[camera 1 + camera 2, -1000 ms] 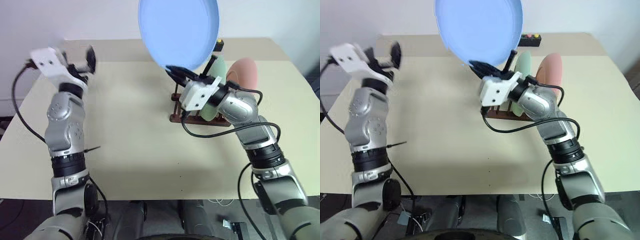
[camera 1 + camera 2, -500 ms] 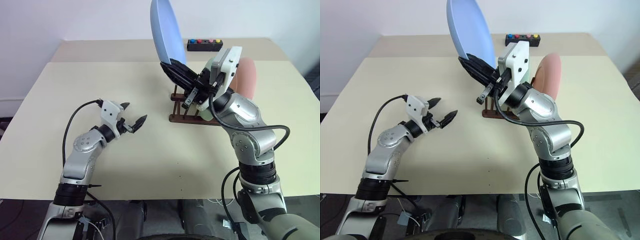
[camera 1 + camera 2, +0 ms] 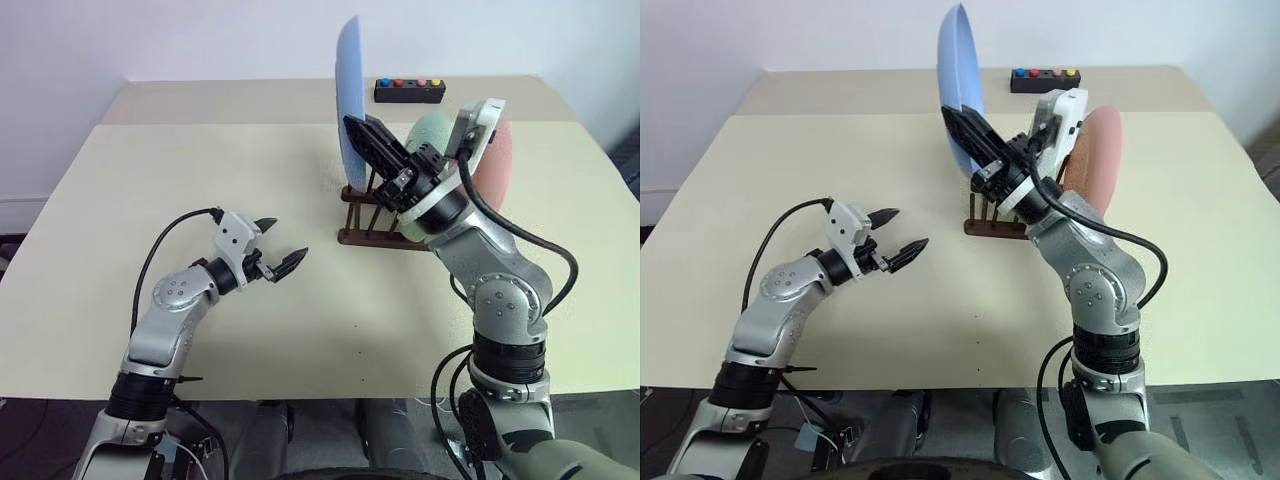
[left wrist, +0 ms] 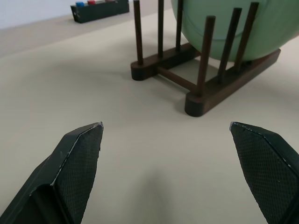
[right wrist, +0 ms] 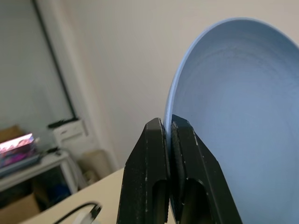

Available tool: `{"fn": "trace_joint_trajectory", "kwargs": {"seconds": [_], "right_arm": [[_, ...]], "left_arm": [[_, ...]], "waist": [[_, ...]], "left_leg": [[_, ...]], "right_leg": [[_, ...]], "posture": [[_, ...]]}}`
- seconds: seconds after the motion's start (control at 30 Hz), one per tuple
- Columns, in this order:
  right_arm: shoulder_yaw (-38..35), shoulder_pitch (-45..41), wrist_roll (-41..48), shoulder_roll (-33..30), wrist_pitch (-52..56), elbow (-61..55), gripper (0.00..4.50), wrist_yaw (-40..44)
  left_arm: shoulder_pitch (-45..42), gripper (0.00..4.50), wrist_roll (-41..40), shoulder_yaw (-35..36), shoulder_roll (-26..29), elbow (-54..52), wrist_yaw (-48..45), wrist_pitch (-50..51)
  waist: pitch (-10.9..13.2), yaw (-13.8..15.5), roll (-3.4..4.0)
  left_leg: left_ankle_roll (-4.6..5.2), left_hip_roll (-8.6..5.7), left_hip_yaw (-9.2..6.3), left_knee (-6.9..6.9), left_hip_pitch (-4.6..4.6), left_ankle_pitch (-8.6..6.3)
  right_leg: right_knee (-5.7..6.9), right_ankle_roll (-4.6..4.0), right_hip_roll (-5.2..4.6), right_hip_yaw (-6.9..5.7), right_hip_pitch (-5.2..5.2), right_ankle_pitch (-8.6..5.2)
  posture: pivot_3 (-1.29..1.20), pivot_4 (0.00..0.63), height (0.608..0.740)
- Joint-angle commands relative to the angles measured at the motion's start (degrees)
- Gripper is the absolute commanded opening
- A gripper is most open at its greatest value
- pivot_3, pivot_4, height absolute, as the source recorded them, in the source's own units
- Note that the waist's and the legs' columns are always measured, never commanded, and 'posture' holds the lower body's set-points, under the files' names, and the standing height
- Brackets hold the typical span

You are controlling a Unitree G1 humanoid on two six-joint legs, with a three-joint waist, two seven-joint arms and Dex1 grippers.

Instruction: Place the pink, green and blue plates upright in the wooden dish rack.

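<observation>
The blue plate (image 3: 348,85) stands edge-on in the air just above the left end of the wooden dish rack (image 3: 366,236). My right gripper (image 3: 356,128) is shut on its lower rim, and the right wrist view shows both fingers (image 5: 149,154) pinching the blue plate (image 5: 233,93). The green plate (image 3: 432,130) stands upright in the rack, partly hidden by my right arm. Just right of it, the pink plate (image 3: 496,160) also stands upright. My left gripper (image 3: 285,240) hovers open and empty low over the table, left of the rack and pointing at it (image 4: 201,88).
A small black box with coloured buttons (image 3: 410,90) sits at the table's far edge behind the rack. The beige table (image 3: 250,150) stretches wide to the left of the rack and in front of it. A cable hangs off each wrist.
The blue plate has turned from face-on to edge-on and come down toward the rack. My left arm dropped from high on the left to low over the table, swinging right.
</observation>
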Motion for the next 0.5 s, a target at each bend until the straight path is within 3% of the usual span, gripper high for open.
{"fn": "trace_joint_trajectory", "kwargs": {"seconds": [0.03,0.5], "right_arm": [[-2.2,-0.8,2.9,0.8,0.2,-0.7,0.0,-1.8],[-3.0,-0.1,6.2,0.7,3.0,1.2,0.0,-3.7]], "left_arm": [[0.4,4.45,-0.8,-0.1,0.1,-3.2,-1.0,0.1],[0.9,4.45,-0.9,-1.1,0.1,-5.0,-3.4,1.1]], "waist": [[0.0,0.0,0.0],[0.0,0.0,0.01]], "left_leg": [[0.0,0.0,0.0,0.0,0.0,0.0],[0.01,0.0,0.01,-0.01,0.0,0.0]], "right_leg": [[0.0,0.0,0.0,0.0,0.0,0.0],[0.0,0.0,0.0,0.0,0.0,0.0]], "posture": [[0.0,0.15,0.74],[0.0,0.15,0.74]]}}
